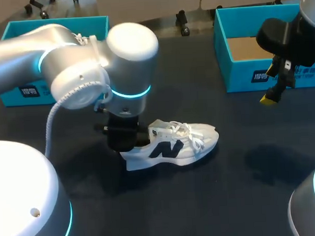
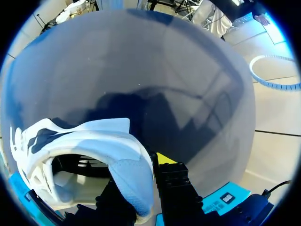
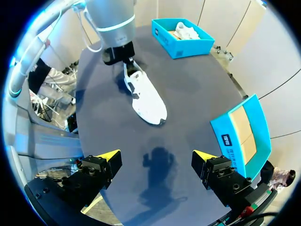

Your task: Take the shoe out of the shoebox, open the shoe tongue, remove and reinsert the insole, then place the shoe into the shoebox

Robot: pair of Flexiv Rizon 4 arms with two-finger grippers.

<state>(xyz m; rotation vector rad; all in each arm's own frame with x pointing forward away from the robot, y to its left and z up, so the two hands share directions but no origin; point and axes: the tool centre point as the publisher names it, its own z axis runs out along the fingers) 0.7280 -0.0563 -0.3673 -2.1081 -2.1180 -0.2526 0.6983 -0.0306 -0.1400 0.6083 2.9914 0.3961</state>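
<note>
Head view: two shoeboxes [image 1: 20, 93] [image 1: 239, 79], one tabletop shoe [image 1: 174, 146] heel-pinched by left tool [image 1: 126, 136]; right tool [image 3: 156, 156] gapes empty.

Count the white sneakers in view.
2. One white sneaker lies on the dark table, heel held by the left gripper; a second white sneaker sits in the far-left blue shoebox.

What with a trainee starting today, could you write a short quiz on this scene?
1. True or false: the shoe lies inside a shoebox.
2. Which part of the shoe sits between the left arm's fingers? A toe, B heel, C laces.
3. Fill in: the right arm's fingers stand ___, holding nothing.
Key: 1 false; 2 B; 3 open.
</note>
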